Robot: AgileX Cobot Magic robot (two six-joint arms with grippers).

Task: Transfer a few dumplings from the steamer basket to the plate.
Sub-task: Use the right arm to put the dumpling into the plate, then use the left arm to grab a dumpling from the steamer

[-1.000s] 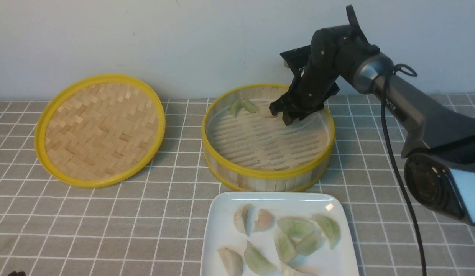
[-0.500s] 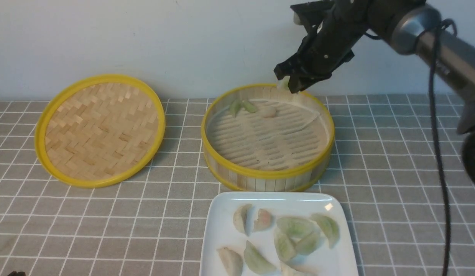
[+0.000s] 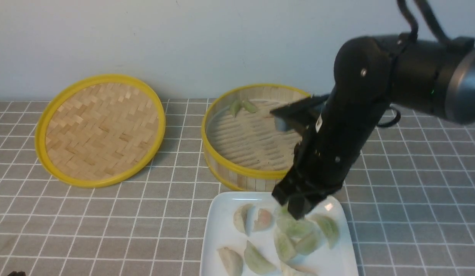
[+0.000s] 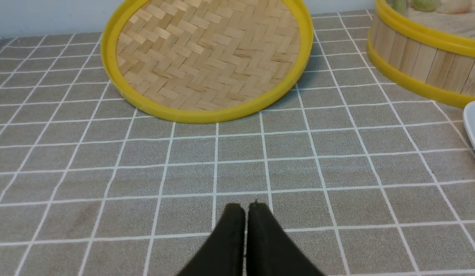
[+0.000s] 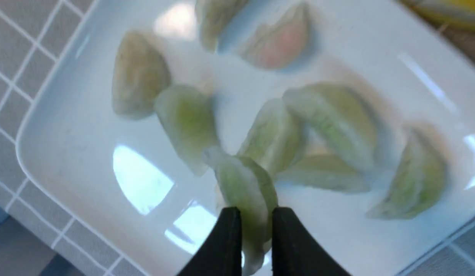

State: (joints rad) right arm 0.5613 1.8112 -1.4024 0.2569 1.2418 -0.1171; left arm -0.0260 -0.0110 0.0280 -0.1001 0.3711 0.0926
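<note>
The plate (image 3: 222,230) under the right end effector (image 3: 293,210) is carrying several dumplings (image 3: 295,228). The steamer basket (image 3: 229,168) behind it is showing three more dumplings (image 3: 243,106). The end effector is pinching a green dumpling (image 5: 245,184), having come over from the basket.

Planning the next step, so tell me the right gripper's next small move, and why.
Probably lower a little and open. The right gripper pinches a green dumpling directly over the white plate, beside the other dumplings lying there, so letting go should land it on the plate.
</note>
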